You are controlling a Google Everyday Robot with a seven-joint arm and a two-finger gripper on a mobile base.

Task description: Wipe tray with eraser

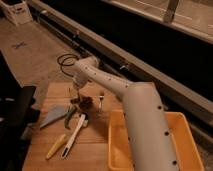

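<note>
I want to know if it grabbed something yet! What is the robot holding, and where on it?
Nothing, it seems. The gripper hangs open just above the wooden table, beside a small dark thing, with no grip on it.

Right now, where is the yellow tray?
In the camera view the tray sits lower right on the table, partly behind the arm; the gripper hovers left of it.

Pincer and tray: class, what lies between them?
In the camera view, a fork lies on the wooden table between the open pincer, above the table's far side, and the tray.
</note>
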